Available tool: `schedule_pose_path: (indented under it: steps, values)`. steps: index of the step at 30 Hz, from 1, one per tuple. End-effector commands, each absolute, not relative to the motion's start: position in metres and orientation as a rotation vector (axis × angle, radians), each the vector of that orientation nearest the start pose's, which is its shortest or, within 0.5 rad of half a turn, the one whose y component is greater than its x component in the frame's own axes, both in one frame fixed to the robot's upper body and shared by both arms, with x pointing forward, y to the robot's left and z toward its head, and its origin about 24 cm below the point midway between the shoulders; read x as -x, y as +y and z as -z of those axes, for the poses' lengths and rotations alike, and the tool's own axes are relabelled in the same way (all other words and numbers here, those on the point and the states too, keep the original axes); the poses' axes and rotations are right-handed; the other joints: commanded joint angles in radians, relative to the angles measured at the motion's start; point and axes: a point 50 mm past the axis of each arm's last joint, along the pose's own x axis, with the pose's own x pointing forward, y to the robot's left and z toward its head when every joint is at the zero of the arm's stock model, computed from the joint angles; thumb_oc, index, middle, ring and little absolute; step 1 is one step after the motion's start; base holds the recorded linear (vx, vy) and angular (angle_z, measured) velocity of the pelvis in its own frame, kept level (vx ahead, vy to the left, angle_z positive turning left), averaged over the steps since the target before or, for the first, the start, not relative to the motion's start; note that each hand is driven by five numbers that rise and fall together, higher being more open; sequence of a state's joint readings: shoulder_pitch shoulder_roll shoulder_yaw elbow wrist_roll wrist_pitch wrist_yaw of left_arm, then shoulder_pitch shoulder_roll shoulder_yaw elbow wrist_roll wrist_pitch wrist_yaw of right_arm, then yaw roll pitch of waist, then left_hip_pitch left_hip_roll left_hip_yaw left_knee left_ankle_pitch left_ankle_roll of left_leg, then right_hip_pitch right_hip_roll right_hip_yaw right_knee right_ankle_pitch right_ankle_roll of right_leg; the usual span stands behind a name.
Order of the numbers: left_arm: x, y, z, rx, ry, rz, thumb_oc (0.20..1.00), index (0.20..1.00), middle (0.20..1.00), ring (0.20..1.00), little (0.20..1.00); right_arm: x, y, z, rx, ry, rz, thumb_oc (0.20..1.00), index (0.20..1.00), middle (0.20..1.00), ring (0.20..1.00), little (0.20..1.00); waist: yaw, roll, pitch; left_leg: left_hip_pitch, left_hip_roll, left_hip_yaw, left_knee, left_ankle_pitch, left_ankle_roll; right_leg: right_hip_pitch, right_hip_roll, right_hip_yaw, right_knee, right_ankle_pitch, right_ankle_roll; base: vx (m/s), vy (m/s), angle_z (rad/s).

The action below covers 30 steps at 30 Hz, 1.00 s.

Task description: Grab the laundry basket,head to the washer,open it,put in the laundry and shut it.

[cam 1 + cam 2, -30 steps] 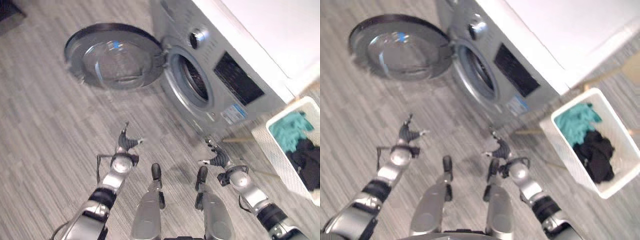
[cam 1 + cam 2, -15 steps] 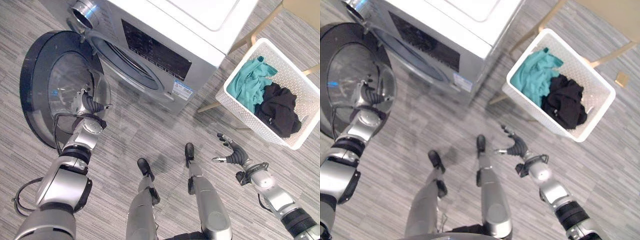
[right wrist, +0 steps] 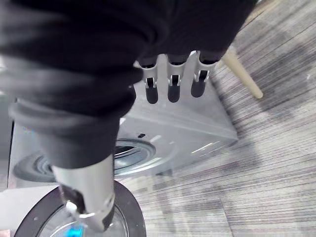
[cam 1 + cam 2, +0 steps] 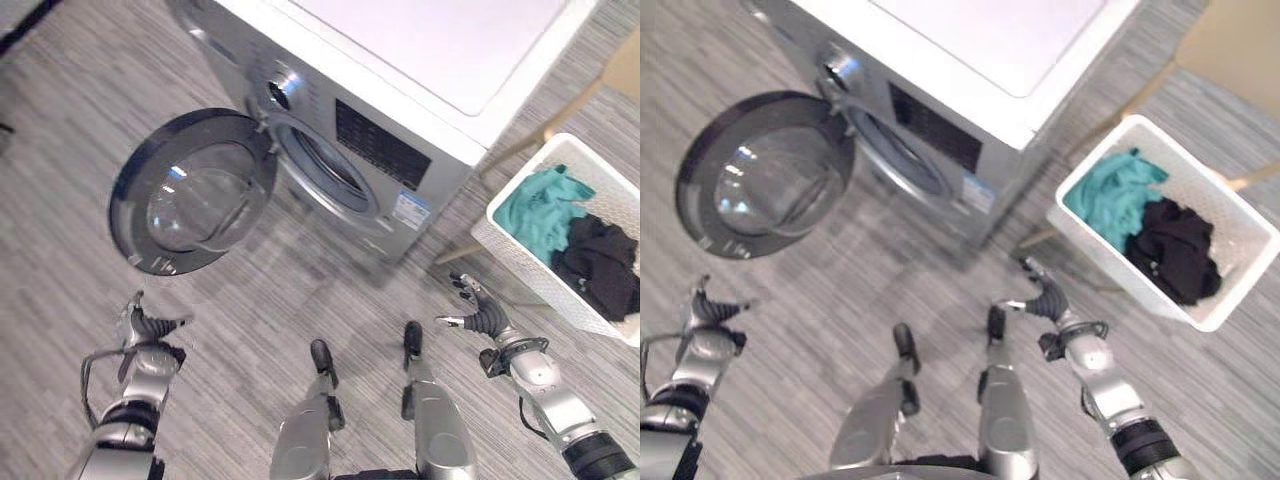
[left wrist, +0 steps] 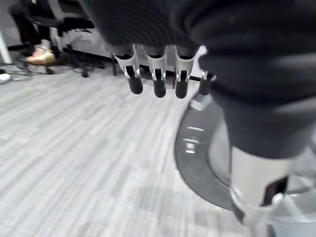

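Grey plank floor point(image 4: 90, 230) lies under both robot hands: left robot hand point(image 4: 142, 327) and right robot hand point(image 4: 482, 315), each released and holding nothing. Just beyond the right one sits one laundry basket point(image 4: 525, 262) with two garments; farther, one washer point(image 4: 400, 150), door point(image 4: 190, 205) swung wide.

Your way into the washer point(image 4: 400, 120) is open: its round door point(image 4: 190, 193) hangs swung wide to the left, leaving the drum mouth point(image 4: 325, 170) unblocked. Bare floor point(image 4: 300, 290) lies between your hands and the machine. The laundry basket point(image 4: 1160, 220) sits just right of the washer, with pale wooden legs point(image 4: 560, 115) beside it.
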State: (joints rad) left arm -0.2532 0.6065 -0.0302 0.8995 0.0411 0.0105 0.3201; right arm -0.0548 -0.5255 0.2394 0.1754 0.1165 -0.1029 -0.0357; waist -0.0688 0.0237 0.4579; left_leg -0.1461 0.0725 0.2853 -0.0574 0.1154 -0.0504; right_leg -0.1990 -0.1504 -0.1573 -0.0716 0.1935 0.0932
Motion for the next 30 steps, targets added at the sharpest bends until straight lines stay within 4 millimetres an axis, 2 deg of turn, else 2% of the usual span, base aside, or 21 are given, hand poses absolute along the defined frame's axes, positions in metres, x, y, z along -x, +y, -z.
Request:
schedule_pose_path:
  steps: [1, 2, 3, 5, 8, 9, 10, 13, 14, 16, 17, 18, 19, 20, 21, 22, 24, 26, 27, 29, 30]
  values:
    - [-0.245, 0.351, 0.01, -0.698, 0.511, -0.525, 1.0, 1.0, 1.0, 1.0, 1.0, -0.253, -0.196, -0.029, 0.395, 0.048, -0.187, 1.0, 1.0, 1.0, 1.0, 1.0, -0.01, -0.077, -0.095, -0.037, -0.045, -0.029, 0.157, -0.172, 0.026, -0.038, -0.067, 0.009, 0.176, -0.162, 0.075, 0.08, 0.058, -0.01]
    - [-0.238, 0.33, 0.029, -0.637, 0.532, -0.462, 1.0, 1.0, 1.0, 1.0, 1.0, -0.255, -0.2, -0.034, 0.434, 0.034, -0.171, 1.0, 1.0, 1.0, 1.0, 1.0, -0.011, -0.072, -0.111, -0.008, -0.048, -0.025, 0.159, -0.184, 0.033, -0.018, -0.067, 0.012, 0.193, -0.179, 0.075, 0.1, 0.051, -0.03]
    - [-0.232, 0.319, 0.04, -0.625, 0.549, -0.425, 1.0, 1.0, 1.0, 1.0, 1.0, -0.255, -0.203, -0.036, 0.46, 0.028, -0.153, 1.0, 1.0, 1.0, 1.0, 1.0, -0.014, -0.069, -0.123, 0.012, -0.049, -0.021, 0.158, -0.192, 0.037, -0.012, -0.065, 0.015, 0.207, -0.187, 0.076, 0.12, 0.064, -0.03]
    - [-0.227, 0.312, 0.047, -0.599, 0.564, -0.404, 1.0, 1.0, 1.0, 1.0, 1.0, -0.255, -0.204, -0.037, 0.473, 0.023, -0.142, 1.0, 1.0, 1.0, 1.0, 1.0, -0.015, -0.067, -0.127, 0.026, -0.05, -0.017, 0.159, -0.199, 0.04, -0.011, -0.066, 0.016, 0.223, -0.193, 0.077, 0.06, 0.029, -0.12]
    - [-0.205, 0.291, 0.068, -0.516, 0.61, -0.363, 1.0, 1.0, 1.0, 1.0, 1.0, -0.258, -0.209, -0.043, 0.529, -0.001, -0.104, 1.0, 1.0, 1.0, 1.0, 1.0, -0.012, -0.062, -0.137, 0.087, -0.041, 0.019, 0.163, -0.226, 0.049, -0.007, -0.073, -0.017, 0.277, -0.204, 0.085, 0.1, 0.008, -0.32]
    - [-0.191, 0.281, 0.081, -0.476, 0.661, -0.345, 1.0, 1.0, 1.0, 1.0, 1.0, -0.261, -0.211, -0.048, 0.557, -0.019, -0.076, 1.0, 1.0, 1.0, 1.0, 1.0, -0.003, -0.06, -0.148, 0.131, -0.028, 0.059, 0.156, -0.239, 0.045, -0.004, -0.097, -0.109, 0.298, -0.2, 0.086, 0.22, -0.078, -0.81]
    - [-0.186, 0.277, 0.087, -0.462, 0.685, -0.326, 1.0, 1.0, 1.0, 1.0, 1.0, -0.262, -0.212, -0.051, 0.565, -0.025, -0.074, 1.0, 1.0, 1.0, 1.0, 1.0, 0.002, -0.055, -0.16, 0.159, -0.021, 0.066, 0.149, -0.262, 0.036, 0.004, -0.106, -0.161, 0.302, -0.207, 0.095, 0.24, -0.136, -1.23]
    - [-0.17, 0.271, 0.1, -0.443, 0.756, -0.296, 1.0, 1.0, 1.0, 1.0, 1.0, -0.266, -0.212, -0.054, 0.606, -0.039, -0.067, 1.0, 1.0, 1.0, 1.0, 1.0, 0.01, -0.048, -0.192, 0.202, 0.0, 0.131, 0.123, -0.258, 0.025, -0.022, -0.146, -0.341, 0.279, -0.156, 0.091, 0.19, -0.182, -1.36]
    - [-0.167, 0.269, 0.103, -0.447, 0.773, -0.273, 1.0, 1.0, 1.0, 1.0, 1.0, -0.264, -0.215, -0.053, 0.623, -0.036, -0.054, 1.0, 1.0, 1.0, 1.0, 1.0, 0.005, -0.053, -0.203, 0.21, 0.005, 0.134, 0.124, -0.262, 0.021, -0.008, -0.141, -0.347, 0.239, -0.168, 0.089, 0.23, -0.33, -0.62]
    - [-0.157, 0.261, 0.11, -0.456, 0.797, -0.225, 1.0, 1.0, 1.0, 1.0, 1.0, -0.257, -0.221, -0.048, 0.644, -0.016, -0.042, 1.0, 1.0, 1.0, 1.0, 1.0, -0.02, -0.06, -0.225, 0.218, 0.024, 0.133, 0.17, -0.291, 0.012, 0.012, -0.099, -0.276, 0.208, -0.19, 0.073, 0.25, -0.304, -0.5]
    - [-0.154, 0.257, 0.113, -0.441, 0.809, -0.213, 1.0, 1.0, 1.0, 1.0, 1.0, -0.256, -0.225, -0.048, 0.666, -0.012, -0.033, 1.0, 1.0, 1.0, 1.0, 1.0, -0.023, -0.056, -0.237, 0.217, 0.041, 0.144, 0.21, -0.301, 0.003, 0.021, -0.086, -0.266, 0.195, -0.195, 0.065, 0.31, -0.344, -0.08]
    - [-0.151, 0.25, 0.117, -0.421, 0.824, -0.191, 1.0, 1.0, 1.0, 1.0, 1.0, -0.254, -0.231, -0.05, 0.698, -0.011, -0.021, 1.0, 1.0, 1.0, 1.0, 1.0, -0.025, -0.053, -0.243, 0.189, 0.105, 0.164, 0.347, -0.273, -0.034, 0.068, -0.057, -0.264, 0.16, -0.218, 0.038, 0.21, -0.278, -0.04]
    - [-0.151, 0.25, 0.117, -0.421, 0.824, -0.19, 1.0, 1.0, 1.0, 1.0, 1.0, -0.254, -0.231, -0.05, 0.698, -0.011, -0.02, 1.0, 1.0, 1.0, 1.0, 1.0, -0.024, -0.05, -0.243, 0.185, 0.113, 0.162, 0.358, -0.275, -0.04, 0.07, -0.05, -0.266, 0.157, -0.219, 0.034, 0.21, -0.311, -0.24]
    - [-0.151, 0.247, 0.118, -0.417, 0.828, -0.175, 1.0, 1.0, 1.0, 1.0, 1.0, -0.254, -0.233, -0.05, 0.727, -0.002, -0.031, 1.0, 1.0, 1.0, 1.0, 1.0, -0.021, -0.049, -0.241, 0.175, 0.141, 0.153, 0.418, -0.229, -0.057, 0.092, -0.031, -0.257, 0.143, -0.229, 0.021, 0.07, -0.122, -0.57]
    - [-0.151, 0.247, 0.118, -0.417, 0.828, -0.175, 1.0, 1.0, 1.0, 1.0, 1.0, -0.254, -0.234, -0.051, 0.728, -0.002, -0.031, 1.0, 1.0, 1.0, 1.0, 1.0, -0.02, -0.046, -0.239, 0.173, 0.148, 0.151, 0.424, -0.229, -0.062, 0.095, -0.026, -0.257, 0.139, -0.229, 0.017, 0.17, -0.218, -0.67]
    - [-0.154, 0.237, 0.119, -0.408, 0.813, -0.135, 1.0, 1.0, 1.0, 1.0, 1.0, -0.259, -0.235, -0.052, 0.778, 0.0, -0.054, 1.0, 1.0, 1.0, 1.0, 1.0, 0.0, -0.037, -0.223, 0.125, 0.145, 0.059, 0.499, -0.157, -0.091, 0.121, 0.01, -0.23, 0.118, -0.256, -0.014, 0.11, -0.143, -0.53]
    - [-0.154, 0.235, 0.12, -0.405, 0.816, -0.124, 1.0, 1.0, 1.0, 1.0, 1.0, -0.26, -0.234, -0.052, 0.788, 0.003, -0.061, 1.0, 1.0, 1.0, 1.0, 1.0, 0.003, -0.039, -0.223, 0.102, 0.131, 0.023, 0.496, -0.168, -0.086, 0.125, 0.014, -0.221, 0.114, -0.262, -0.019, 0.09, -0.08, -0.35]
    - [-0.153, 0.23, 0.121, -0.413, 0.814, -0.087, 1.0, 1.0, 1.0, 1.0, 1.0, -0.268, -0.231, -0.057, 0.86, -0.02, -0.103, 1.0, 1.0, 1.0, 1.0, 1.0, 0.03, -0.049, -0.216, 0.028, 0.067, -0.078, 0.405, -0.236, -0.06, 0.141, 0.019, -0.168, 0.1, -0.277, -0.012, 0.12, -0.015, -0.36]
    - [-0.153, 0.23, 0.12, -0.415, 0.809, -0.084, 1.0, 1.0, 1.0, 1.0, 1.0, -0.27, -0.231, -0.058, 0.873, -0.021, -0.108, 1.0, 1.0, 1.0, 1.0, 1.0, 0.034, -0.055, -0.214, 0.012, 0.046, -0.087, 0.352, -0.209, -0.047, 0.13, 0.01, -0.165, 0.098, -0.259, -0.012, 0.1, 0.028, -0.33]
    - [-0.152, 0.231, 0.12, -0.418, 0.806, -0.086, 1.0, 1.0, 1.0, 1.0, 1.0, -0.273, -0.23, -0.058, 0.894, -0.025, -0.115, 1.0, 1.0, 1.0, 1.0, 1.0, 0.044, -0.052, -0.211, 0.002, 0.031, -0.117, 0.3, -0.189, -0.049, 0.131, 0.019, -0.148, 0.094, -0.258, -0.008, 0.05, 0.037, -0.39]
    - [-0.151, 0.232, 0.12, -0.418, 0.806, -0.086, 1.0, 1.0, 1.0, 1.0, 1.0, -0.276, -0.229, -0.058, 0.921, -0.026, -0.123, 1.0, 1.0, 1.0, 1.0, 1.0, 0.06, -0.046, -0.207, -0.017, 0.017, -0.159, 0.247, -0.157, -0.055, 0.135, 0.033, -0.128, 0.089, -0.259, -0.002, 0.09, 0.04, -0.57]
